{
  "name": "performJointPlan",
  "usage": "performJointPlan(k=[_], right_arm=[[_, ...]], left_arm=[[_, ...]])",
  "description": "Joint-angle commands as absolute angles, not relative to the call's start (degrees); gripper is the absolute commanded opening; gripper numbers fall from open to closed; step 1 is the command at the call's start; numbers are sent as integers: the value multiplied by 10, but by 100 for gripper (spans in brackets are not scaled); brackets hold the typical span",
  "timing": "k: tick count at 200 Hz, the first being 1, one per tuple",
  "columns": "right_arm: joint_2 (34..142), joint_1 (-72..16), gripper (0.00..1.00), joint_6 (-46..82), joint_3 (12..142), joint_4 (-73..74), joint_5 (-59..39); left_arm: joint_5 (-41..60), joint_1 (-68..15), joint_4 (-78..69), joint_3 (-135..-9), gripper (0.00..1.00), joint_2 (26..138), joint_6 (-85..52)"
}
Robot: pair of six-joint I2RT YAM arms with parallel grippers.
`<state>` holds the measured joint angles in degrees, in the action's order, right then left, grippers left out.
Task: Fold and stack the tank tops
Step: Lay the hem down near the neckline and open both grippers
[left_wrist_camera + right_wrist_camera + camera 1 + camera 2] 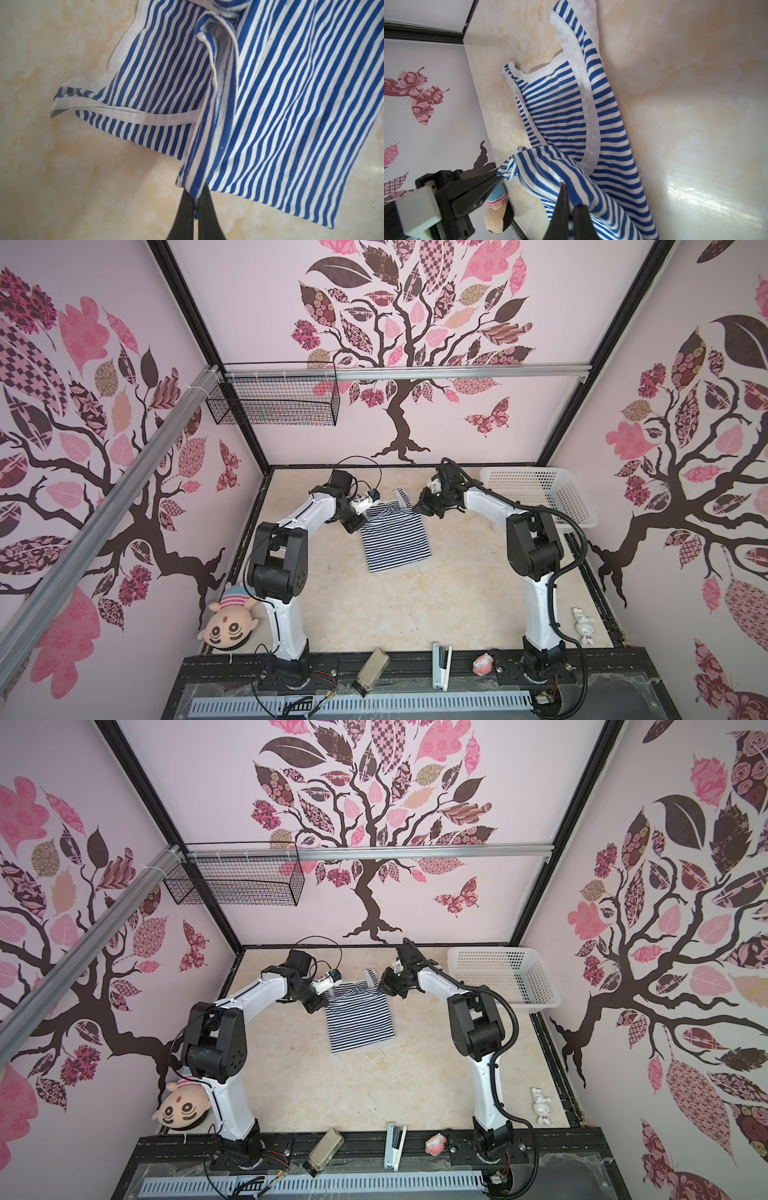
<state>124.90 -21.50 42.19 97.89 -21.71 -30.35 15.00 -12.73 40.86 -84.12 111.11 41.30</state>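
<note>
Now, both pincers are clamped tight on cloth. The left pincer [196, 204] is seen shut on a narrow ridge of the tank top [392, 537] along a stitched seam, and the right pincer [569, 197] is closed on a bunched fold near the armhole.

The garment is found at the far middle of the desk [415, 605], between the two arms. Its hem is laid flat and its upper part is gathered and raised. One strap [402, 494] is left trailing toward the back wall.

Trouble can be expected here! So little cloth is caught on the left that a slip-out is likely if the pull is made sharply. A lopsided fold would be produced should one side be carried faster than the other, since the top is already bunched unevenly. That loose strap may be dragged under or left poking out. Whether both layers are gripped cannot be told, so the layers could be peeled apart.
</note>
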Motion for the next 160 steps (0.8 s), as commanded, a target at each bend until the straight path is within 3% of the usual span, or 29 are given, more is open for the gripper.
performJointPlan(k=[1,38,66,85,119,160], right_arm=[[1269,-207,0,420,1003,-228,-312],[1285,-203,3,421,1002,-226,-314],[1299,-202,37,422,1013,-225,-336],[1291,-201,49,415,1018,-232,-341],[1239,-201,59,401,978,-242,-331],[1130,-201,60,379,836,-228,-288]], left_arm=[[164,-125,413,-865,0,1135,409],[153,-124,424,-878,9,1161,408],[120,-123,409,-874,22,1165,384],[122,-115,383,-846,27,1137,362],[130,-111,362,-775,35,1057,330],[200,-116,399,-684,38,958,324]])
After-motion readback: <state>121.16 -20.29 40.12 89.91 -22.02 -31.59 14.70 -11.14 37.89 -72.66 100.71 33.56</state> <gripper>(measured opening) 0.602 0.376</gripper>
